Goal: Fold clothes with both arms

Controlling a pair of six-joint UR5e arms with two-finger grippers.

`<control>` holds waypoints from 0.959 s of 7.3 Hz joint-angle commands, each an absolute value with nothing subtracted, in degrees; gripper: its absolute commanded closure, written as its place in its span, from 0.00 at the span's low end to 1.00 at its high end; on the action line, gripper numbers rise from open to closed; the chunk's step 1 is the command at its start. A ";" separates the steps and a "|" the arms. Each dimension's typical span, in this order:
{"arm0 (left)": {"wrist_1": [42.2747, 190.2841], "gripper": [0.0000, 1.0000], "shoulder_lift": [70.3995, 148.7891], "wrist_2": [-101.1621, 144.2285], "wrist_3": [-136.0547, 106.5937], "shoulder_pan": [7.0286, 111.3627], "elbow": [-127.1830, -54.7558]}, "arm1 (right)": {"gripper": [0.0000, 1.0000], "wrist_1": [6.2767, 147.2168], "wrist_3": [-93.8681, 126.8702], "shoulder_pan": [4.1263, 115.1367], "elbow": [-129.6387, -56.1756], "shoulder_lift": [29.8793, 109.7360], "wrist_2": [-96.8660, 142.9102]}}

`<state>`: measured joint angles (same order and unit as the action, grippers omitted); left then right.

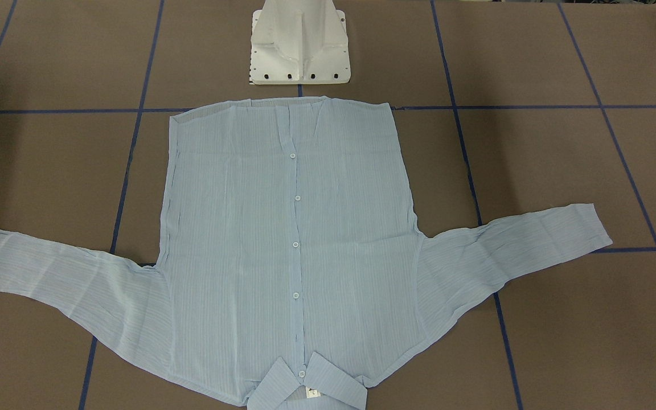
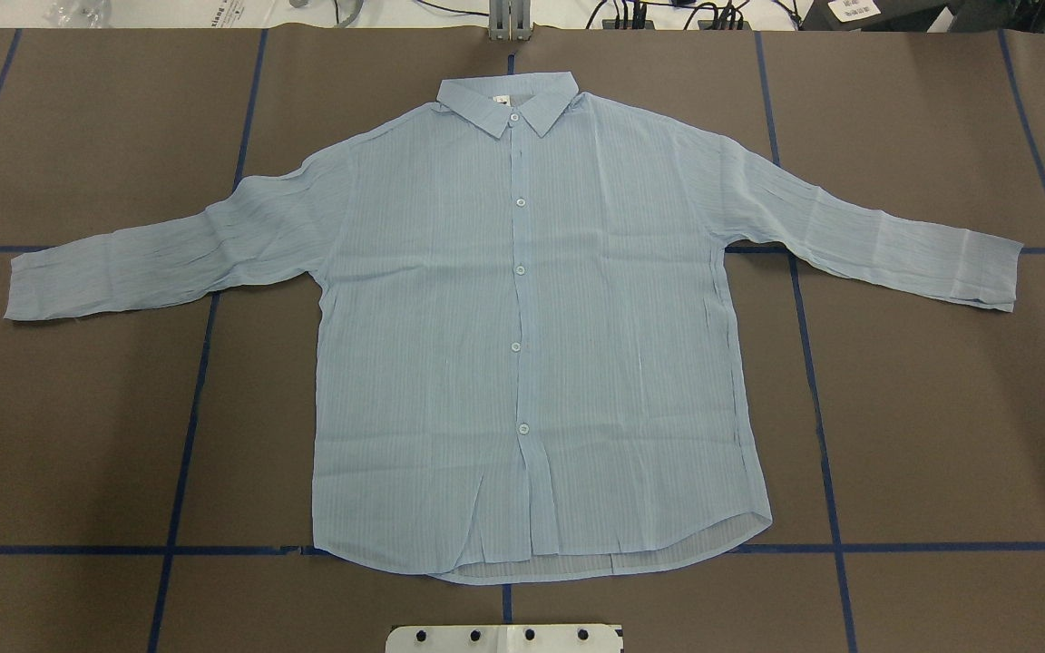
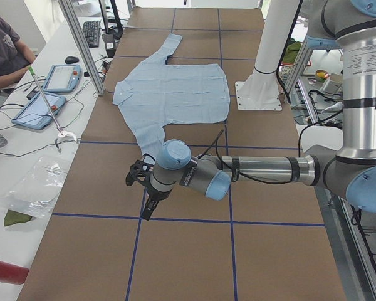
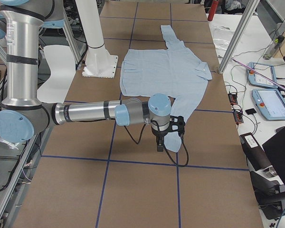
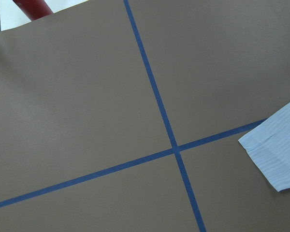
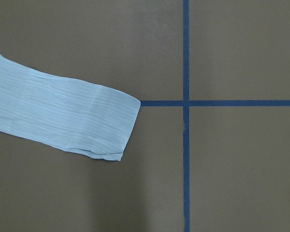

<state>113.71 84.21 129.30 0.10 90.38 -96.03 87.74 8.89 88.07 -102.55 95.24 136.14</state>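
Observation:
The pale-blue button-up shirt [image 2: 522, 345] lies flat and face up on the brown table, buttoned, both sleeves spread out sideways, the collar at the far side from the robot base. It also shows in the front view [image 1: 294, 228] and both side views [image 3: 175, 94] [image 4: 166, 71]. My left gripper [image 3: 147, 204] hangs above the table just beyond the left sleeve's cuff [image 5: 275, 150]. My right gripper [image 4: 160, 142] hangs by the right sleeve's cuff [image 6: 106, 125]. Both show only in side views, so I cannot tell whether they are open or shut.
The white pedestal base [image 1: 299, 45] stands just behind the shirt's hem. Blue tape lines [image 2: 187, 435] grid the table. A red cylinder [image 3: 0, 271] lies off the table's left end. An operator [image 3: 3, 50] and tablets [image 3: 62, 78] are on a side bench.

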 commanded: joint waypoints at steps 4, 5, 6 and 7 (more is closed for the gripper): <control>113.29 0.01 81.57 129.81 0.35 90.18 -99.04 | 0.00 88.07 9.14 87.98 -102.31 96.15 135.79; 113.29 0.01 81.56 129.81 0.18 90.26 -99.49 | 0.00 88.07 9.14 87.98 -102.22 96.07 135.70; 113.29 0.01 81.65 129.64 0.09 90.18 -99.49 | 0.00 87.98 9.05 87.98 -102.04 96.15 135.70; 113.29 0.01 81.65 129.81 0.09 90.26 -99.58 | 0.00 87.98 8.97 87.80 -102.22 96.07 135.62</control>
<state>113.29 81.69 129.73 0.14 90.22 -99.42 88.02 9.06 87.92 -102.16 96.10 135.70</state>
